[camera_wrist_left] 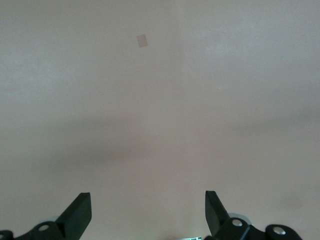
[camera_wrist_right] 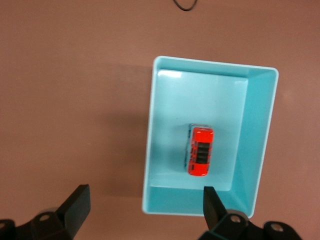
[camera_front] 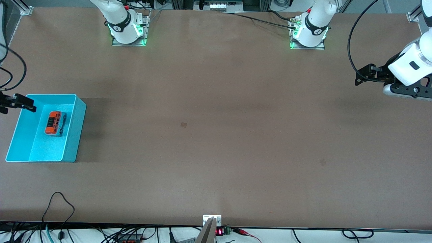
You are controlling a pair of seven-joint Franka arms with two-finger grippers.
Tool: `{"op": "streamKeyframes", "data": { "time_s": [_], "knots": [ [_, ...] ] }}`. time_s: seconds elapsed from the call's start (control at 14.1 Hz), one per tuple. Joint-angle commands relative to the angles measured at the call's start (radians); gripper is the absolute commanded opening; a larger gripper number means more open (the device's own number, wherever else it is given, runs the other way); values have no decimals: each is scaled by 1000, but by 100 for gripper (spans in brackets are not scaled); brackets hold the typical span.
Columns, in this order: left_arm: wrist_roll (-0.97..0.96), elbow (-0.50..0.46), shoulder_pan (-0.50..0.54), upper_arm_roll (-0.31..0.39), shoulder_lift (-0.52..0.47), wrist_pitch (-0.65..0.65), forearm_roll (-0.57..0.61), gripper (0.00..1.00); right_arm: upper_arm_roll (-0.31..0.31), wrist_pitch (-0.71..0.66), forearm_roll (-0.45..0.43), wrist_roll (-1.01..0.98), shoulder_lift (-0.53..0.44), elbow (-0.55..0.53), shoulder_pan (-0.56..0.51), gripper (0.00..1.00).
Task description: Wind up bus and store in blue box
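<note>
While the small orange toy bus (camera_front: pixel 55 123) lies inside the light turquoise plastic box (camera_front: pixel 74 135), both the right end effector (camera_wrist_right: pixel 142 207) above that box and the waiting left end effector (camera_wrist_left: pixel 147 212) stand apart, so a wound spring might drive the bus into a wall.

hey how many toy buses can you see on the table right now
1. The bus lies on the floor of the blue box at the right arm's end of the table. No place for another to hide.

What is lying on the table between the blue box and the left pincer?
Nothing: the front view shows only bare table between the blue box and the open left pincer.
</note>
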Motion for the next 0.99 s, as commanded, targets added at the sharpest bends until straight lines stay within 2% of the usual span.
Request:
{"op": "streamKeyframes", "data": {
  "time_s": [0.0,0.28,0.5,0.92],
  "knots": [
    [-9,10,-4,3,-5,-13,-5,100,14,-123,-21,83,-43,52,60,100],
    [-9,10,-4,3,-3,-5,-3,100,23,-327,3,132,-46,213,90,100],
    [-9,12,-4,3,-3,-3,0,100,25,-360,57,175,-47,218,81,100],
    [-9,12,-4,3,-2,-3,0,100,26,-363,59,215,-44,211,84,100]
  ]
}}
